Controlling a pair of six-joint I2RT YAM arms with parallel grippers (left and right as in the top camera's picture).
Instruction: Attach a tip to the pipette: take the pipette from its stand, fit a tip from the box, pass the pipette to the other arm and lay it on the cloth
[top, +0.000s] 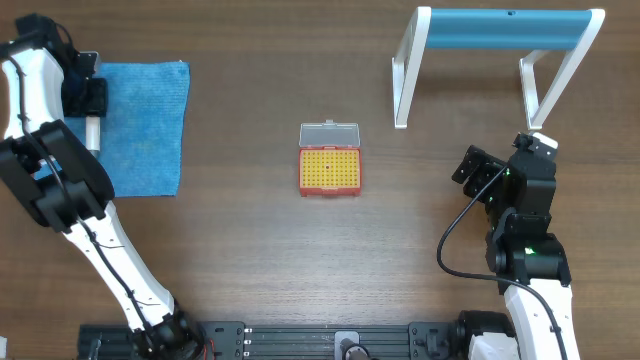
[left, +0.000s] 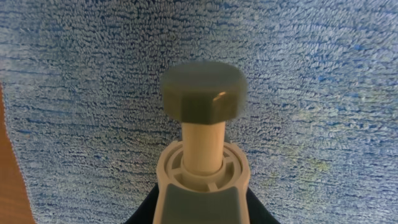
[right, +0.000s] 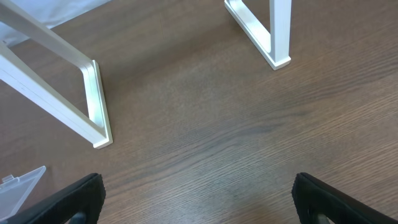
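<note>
The white and grey pipette (left: 202, 155) stands end-on in the left wrist view, its grey plunger knob (left: 204, 91) facing the camera and the blue cloth (left: 298, 81) right behind it. Seen from above, my left gripper (top: 88, 95) is over the left edge of the cloth (top: 145, 125), shut on the pipette, whose white body (top: 93, 132) pokes out below it. My right gripper (right: 202, 211) hangs open over bare table near the feet of the pipette stand (right: 93, 118). The tip box (top: 330, 170) sits mid-table with its lid open.
The white stand with a blue top bar (top: 500, 30) occupies the back right. Brown wooden table lies free between the cloth, the tip box and the right arm (top: 520, 200).
</note>
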